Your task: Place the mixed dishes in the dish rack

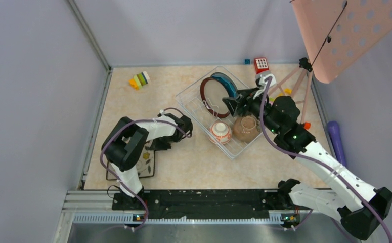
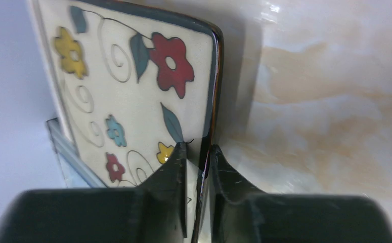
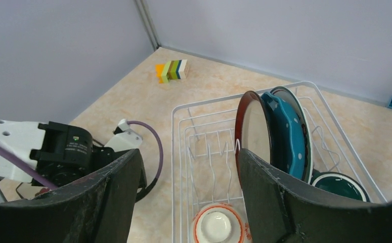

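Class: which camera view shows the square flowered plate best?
Left wrist: the square plate takes up much of its left side, flowers and dark rim clear, edge between the left gripper fingers. Top external shows only a part beside the left arm; right wrist shows none clearly.

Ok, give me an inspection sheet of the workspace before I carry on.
Surface: beige marbled table; no spills seen.
Job's things: dish rack holds a dark-rimmed round plate and a blue plate on edge, an orange-white bowl, a brown bowl and a dark green mug. The square leaf-patterned plate is outside it.
Clutter: coloured blocks, red toy, purple object beyond the table's right edge.
Grippers: left gripper shut on the square leaf-patterned plate's rim; right gripper open above the dish rack.
Cables: purple cables looping along both arms.
Surroundings: plain walls; pink perforated board on a tripod, far right.
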Robot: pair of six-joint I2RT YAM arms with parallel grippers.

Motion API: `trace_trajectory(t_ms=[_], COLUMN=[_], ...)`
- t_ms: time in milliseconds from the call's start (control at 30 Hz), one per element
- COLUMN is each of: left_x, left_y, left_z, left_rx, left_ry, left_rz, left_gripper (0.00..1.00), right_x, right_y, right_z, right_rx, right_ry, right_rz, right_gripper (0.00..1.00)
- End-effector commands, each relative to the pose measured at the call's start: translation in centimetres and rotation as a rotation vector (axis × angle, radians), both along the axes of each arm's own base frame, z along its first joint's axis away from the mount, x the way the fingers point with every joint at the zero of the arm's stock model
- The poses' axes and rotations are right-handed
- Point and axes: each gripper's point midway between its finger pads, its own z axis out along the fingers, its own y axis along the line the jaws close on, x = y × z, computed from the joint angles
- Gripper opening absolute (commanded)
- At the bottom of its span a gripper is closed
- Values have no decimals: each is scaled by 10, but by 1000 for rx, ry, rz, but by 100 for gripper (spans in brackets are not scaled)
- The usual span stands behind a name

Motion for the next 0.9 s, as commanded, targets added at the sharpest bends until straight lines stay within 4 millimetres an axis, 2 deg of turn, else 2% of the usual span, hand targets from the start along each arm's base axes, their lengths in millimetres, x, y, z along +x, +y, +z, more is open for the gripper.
trace_trajectory(t_ms=[0,100,167,333,467,667,867], left_x=[1,9,18,39,51,63,76], left_y=[11,2,-11,-42,-54,-59,-76], left_z=[13,26,40,84,116,152,174], left_rx=[77,14,-78,-324,-453,-543,-781], left_ry=[-9,-63,-131,-277,-357,-453,-509], left_rz=[22,15,6,0,66,203,295], left_gripper=[0,0,0,0,0,0,0], right_x=[-11,-13,-17,-31,-40,-54,-76], right_y=[1,3,3,2,7,39,90], right_z=[19,9,-2,-27,-48,-71,-80], right_rx=[44,40,50,148,210,244,210], right_ry=[-30,35,91,162,222,292,279], right_rz=[46,53,54,71,107,205,279], right_gripper=[69,68,67,67,66,67,69])
